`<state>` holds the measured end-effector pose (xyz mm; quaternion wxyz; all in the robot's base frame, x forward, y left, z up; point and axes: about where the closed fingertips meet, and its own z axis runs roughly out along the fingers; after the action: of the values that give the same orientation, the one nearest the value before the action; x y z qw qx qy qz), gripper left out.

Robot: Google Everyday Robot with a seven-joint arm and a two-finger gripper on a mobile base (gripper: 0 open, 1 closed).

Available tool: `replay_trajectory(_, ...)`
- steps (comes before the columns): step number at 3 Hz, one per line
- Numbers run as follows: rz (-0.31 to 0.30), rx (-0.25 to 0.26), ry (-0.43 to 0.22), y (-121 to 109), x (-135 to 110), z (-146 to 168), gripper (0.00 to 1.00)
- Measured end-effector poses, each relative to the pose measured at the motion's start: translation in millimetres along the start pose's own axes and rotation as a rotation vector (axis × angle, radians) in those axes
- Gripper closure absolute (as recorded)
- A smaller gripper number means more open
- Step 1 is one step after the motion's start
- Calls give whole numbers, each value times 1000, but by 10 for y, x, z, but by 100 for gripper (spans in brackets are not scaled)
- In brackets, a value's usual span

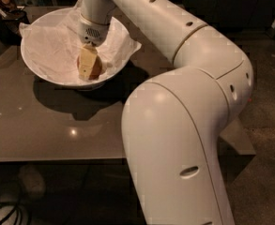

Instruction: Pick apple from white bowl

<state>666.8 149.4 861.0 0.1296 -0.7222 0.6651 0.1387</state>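
The white bowl (38, 55), lined with crinkled white paper, stands on the far left part of the table. The apple (96, 69), red-orange, lies at the bottom of the bowl on its right side. My gripper (88, 68) reaches down into the bowl from the arm's wrist (95, 29) and sits right at the apple. Its cream-coloured end covers the apple's middle, so only the apple's right edge and a sliver of its left edge show.
The bowl stands on a glossy brown table (43, 130). My large white arm (184, 125) fills the right half of the view and hides the table's right side. Dark clutter (5, 8) lies at the far left behind the bowl.
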Motion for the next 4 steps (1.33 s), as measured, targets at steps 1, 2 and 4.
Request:
replay_trajectory(1,11,-7,-11,-18,89,58,25)
replay_trajectory(2,27,1,-20,-45,194,102,43)
replay_trajectory(4,28,1,-20,-46,196,104,90)
